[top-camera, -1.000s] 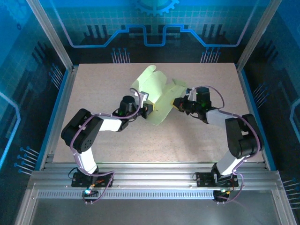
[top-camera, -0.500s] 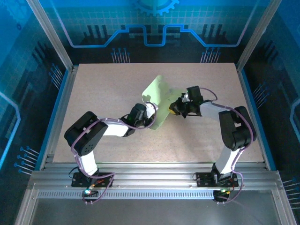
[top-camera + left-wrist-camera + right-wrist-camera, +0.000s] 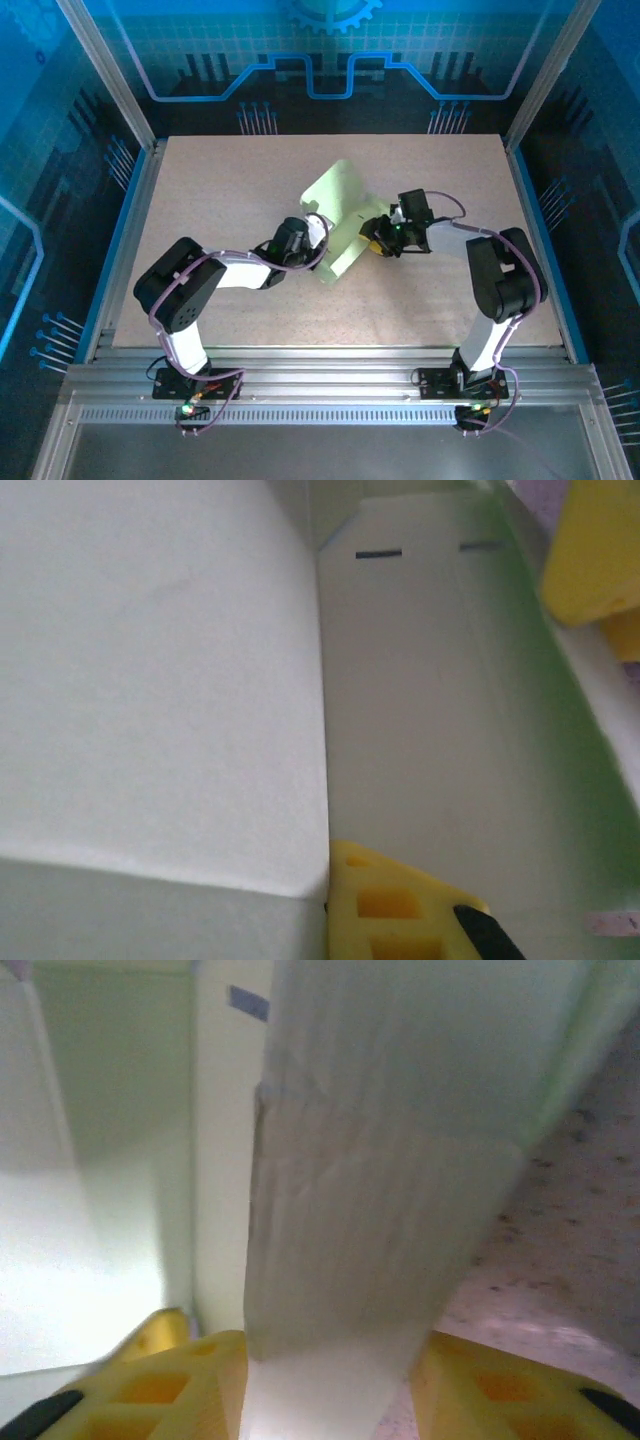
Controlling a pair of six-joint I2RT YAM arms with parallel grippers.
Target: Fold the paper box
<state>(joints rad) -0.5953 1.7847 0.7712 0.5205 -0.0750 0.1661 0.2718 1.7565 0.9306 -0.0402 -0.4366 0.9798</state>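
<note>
"While the left gripper (image 3: 318, 238) pinches the box (image 3: 338, 205) at the bench's (image 3: 220, 170) middle, what should the right gripper (image 3: 370, 240) do?"

"It's half open astride a flap (image 3: 340, 1210). The view is blurred, but probably regrip near the crease and press slowly against the left's hold."

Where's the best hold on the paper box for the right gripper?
Likely the free flap of the paper box, approached from the right: that thin panel stands between the open fingers of the right gripper, and the left gripper clamps the opposite edge.

High rear overview, wrist views tight on paper box (image 3: 160, 680)
</note>
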